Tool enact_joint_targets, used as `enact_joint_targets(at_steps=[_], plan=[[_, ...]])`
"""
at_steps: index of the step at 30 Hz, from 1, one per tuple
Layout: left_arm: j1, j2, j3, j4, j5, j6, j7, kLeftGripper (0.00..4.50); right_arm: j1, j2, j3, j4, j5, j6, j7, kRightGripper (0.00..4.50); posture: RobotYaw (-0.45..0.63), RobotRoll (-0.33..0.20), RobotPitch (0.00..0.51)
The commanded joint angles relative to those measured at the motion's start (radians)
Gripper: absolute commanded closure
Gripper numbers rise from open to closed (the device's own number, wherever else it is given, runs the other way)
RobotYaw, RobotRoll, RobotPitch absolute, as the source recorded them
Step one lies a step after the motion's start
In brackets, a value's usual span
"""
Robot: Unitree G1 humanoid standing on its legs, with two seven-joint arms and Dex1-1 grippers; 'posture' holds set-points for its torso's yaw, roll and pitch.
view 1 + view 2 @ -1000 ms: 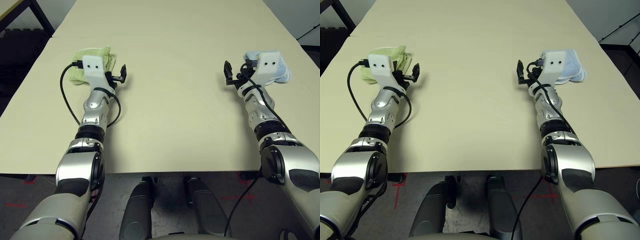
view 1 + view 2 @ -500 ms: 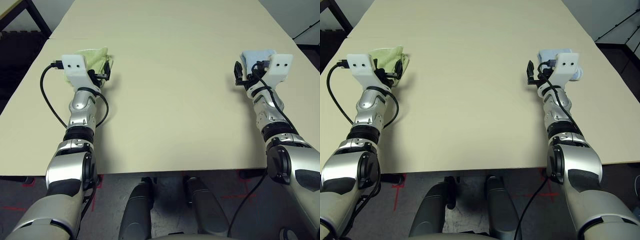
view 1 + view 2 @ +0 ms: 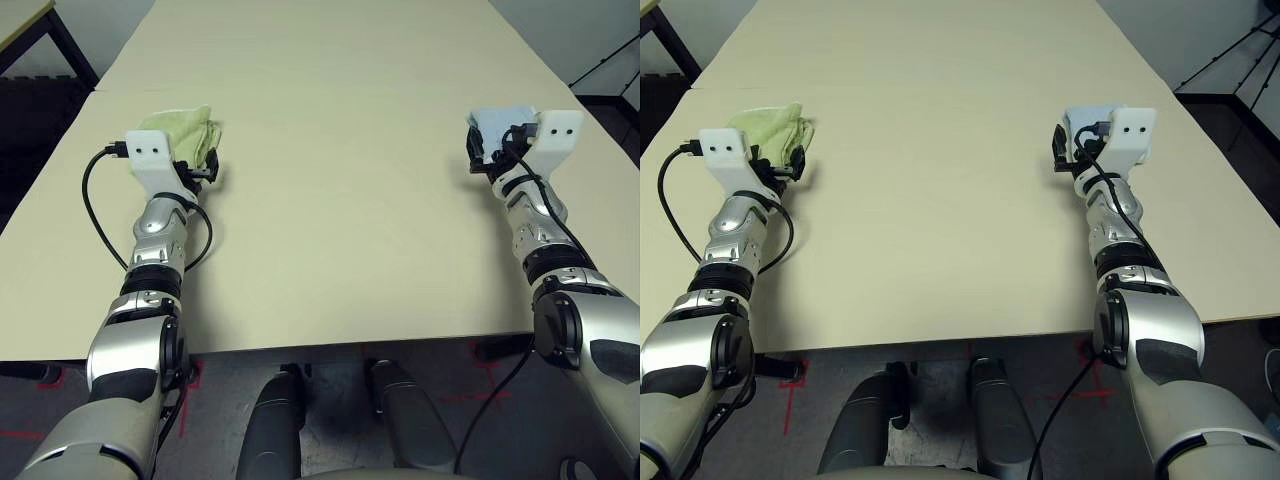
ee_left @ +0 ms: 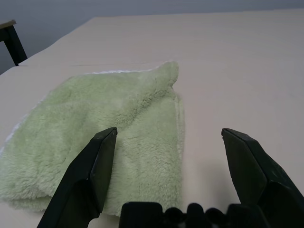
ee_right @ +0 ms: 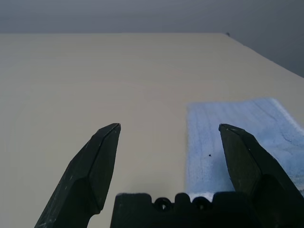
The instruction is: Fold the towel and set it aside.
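So the towel [image 3: 182, 131] is sitting bunched up on the desk [image 3: 340, 200] in the upper left of the head view, folded over on itself, white edging showing along one side. Left end effector [image 4: 168, 137] is spread wide open right in front of it, nothing in its grip, one finger over the green cloth in the wrist view. Right end effector [image 5: 168, 130] is also wide open and empty, over at the upper right, just short of a blue cloth [image 5: 237, 142] lying flat.
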Motion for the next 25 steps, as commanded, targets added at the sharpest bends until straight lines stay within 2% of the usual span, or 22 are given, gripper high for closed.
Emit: enact_joint_targets(at_steps=[1, 3, 25], plan=[[0.02, 0.001, 0.014, -0.005, -0.013, -0.015, -0.018, 0.04, 0.0, 0.005, -0.004, 0.023, 0.006, 0.031, 0.031, 0.0, -0.1, 0.0, 0.125], [0.014, 0.005, 0.014, 0.003, -0.009, -0.033, -0.03, 0.04, -0.003, 0.015, -0.009, 0.022, 0.015, 0.044, 0.048, 0.0, -0.12, 0.0, 0.137], [0.046, 0.006, 0.015, 0.002, -0.004, -0.023, -0.062, 0.04, -0.007, 0.035, -0.008, 0.012, 0.013, 0.063, 0.068, 0.0, -0.11, 0.0, 0.141]])
